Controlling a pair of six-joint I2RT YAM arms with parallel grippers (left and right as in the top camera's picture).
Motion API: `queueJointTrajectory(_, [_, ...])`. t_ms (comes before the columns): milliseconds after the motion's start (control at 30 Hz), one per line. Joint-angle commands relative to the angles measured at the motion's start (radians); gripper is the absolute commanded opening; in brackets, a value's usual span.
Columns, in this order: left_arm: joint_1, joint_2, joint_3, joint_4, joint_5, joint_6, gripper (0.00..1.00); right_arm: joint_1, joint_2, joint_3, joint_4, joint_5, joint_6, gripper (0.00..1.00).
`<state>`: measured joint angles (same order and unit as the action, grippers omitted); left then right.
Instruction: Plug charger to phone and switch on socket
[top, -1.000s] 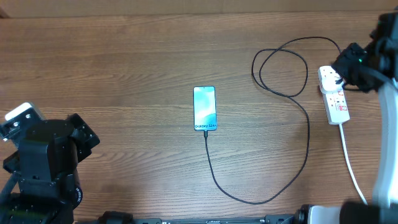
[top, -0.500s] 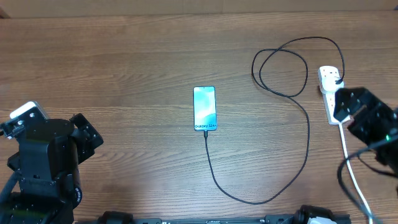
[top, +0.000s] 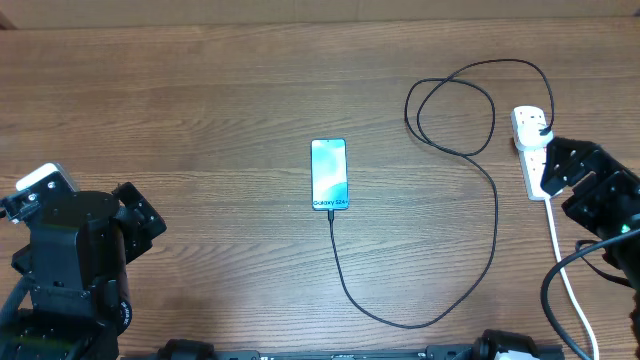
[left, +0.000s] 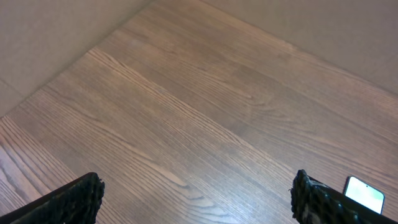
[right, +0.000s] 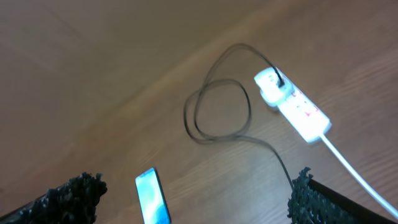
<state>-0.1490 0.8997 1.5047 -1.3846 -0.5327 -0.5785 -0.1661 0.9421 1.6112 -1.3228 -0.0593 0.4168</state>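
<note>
Pulling back: our right gripper (right: 194, 190), released, has come off the socket (top: 532, 165) and now hangs high above the table. Charger (top: 497, 215) links phone (top: 329, 174), mid-bench, to socket. Switch state unreadable; we judge it probably pressed. Left gripper (left: 196, 196) released.

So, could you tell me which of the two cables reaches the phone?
The thin black looped charger cable, ending at the phone; the thick white cord only leaves the power strip.
</note>
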Motion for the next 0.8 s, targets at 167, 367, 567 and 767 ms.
queueJointTrajectory(167, [-0.001,0.002,-0.006,0.000,0.007,-0.020,1.00,0.109,-0.259,-0.363,0.278,0.102,-0.003,1.00])
queueJointTrajectory(367, [-0.001,0.002,-0.006,0.000,0.007,-0.020,1.00,0.058,-0.497,-0.705,0.562,0.103,-0.004,1.00])
queueJointTrajectory(567, [-0.001,0.002,-0.006,0.000,0.007,-0.020,0.99,0.011,-0.715,-1.007,0.833,0.098,-0.003,1.00])
queueJointTrajectory(767, [-0.001,0.002,-0.006,0.000,0.007,-0.020,0.99,0.008,-0.857,-1.276,1.136,0.054,-0.003,1.00])
